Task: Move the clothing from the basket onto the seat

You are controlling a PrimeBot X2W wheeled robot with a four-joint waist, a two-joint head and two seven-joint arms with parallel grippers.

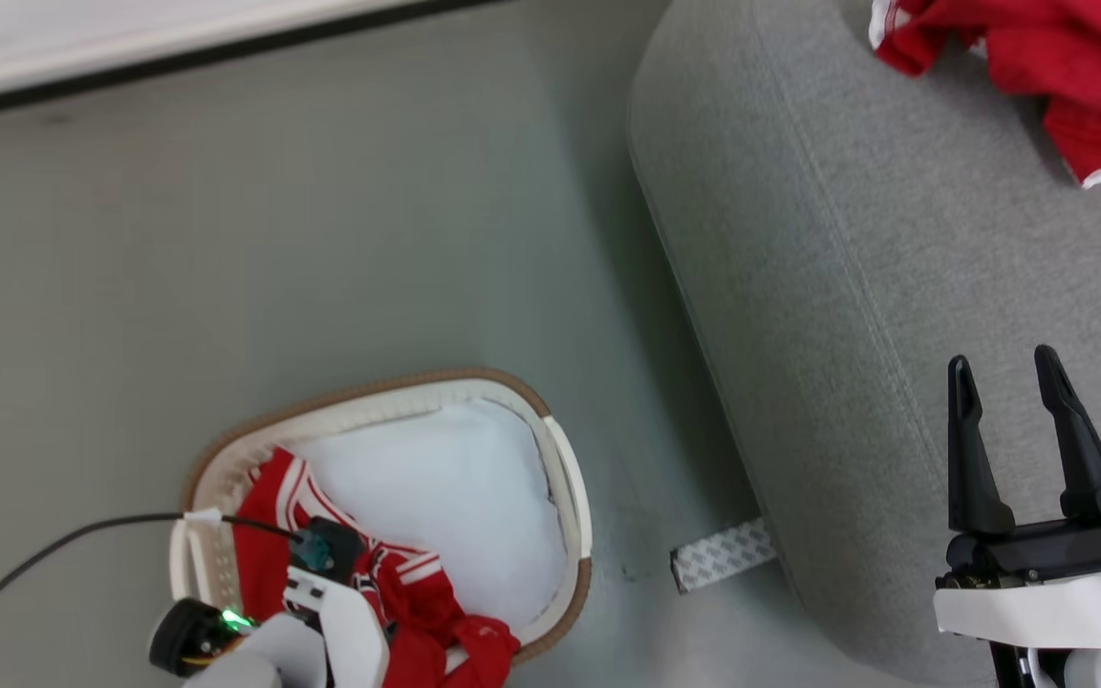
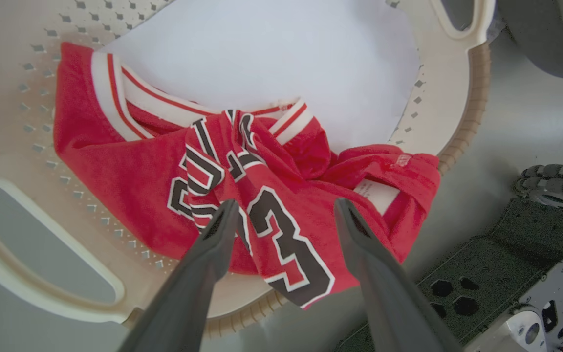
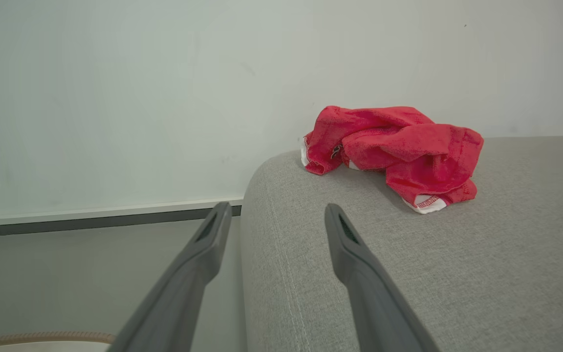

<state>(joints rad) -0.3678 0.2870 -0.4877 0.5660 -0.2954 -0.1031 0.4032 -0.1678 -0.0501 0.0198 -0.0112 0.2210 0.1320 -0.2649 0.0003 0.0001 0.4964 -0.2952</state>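
The white basket (image 1: 572,483) with a brown rim stands on the floor at the lower left. Inside it lies a red garment (image 2: 154,171) with white stripes and black-and-white print, partly draped over the near rim (image 2: 242,313). My left gripper (image 2: 281,210) hovers open just above that garment, nothing between its fingers. A second red garment (image 1: 1057,67) lies crumpled on the grey seat (image 1: 828,248), also seen from the right wrist (image 3: 399,151). My right gripper (image 1: 1004,368) is open over the seat's near edge (image 3: 281,244), well short of that garment.
A plain white pad (image 2: 271,54) covers the basket's bottom. A dotted white strip (image 1: 723,554) lies on the floor beside the seat. A black cable (image 1: 53,545) runs from the left. My robot base (image 2: 506,274) is close beside the basket. A wall (image 3: 164,98) stands behind the seat.
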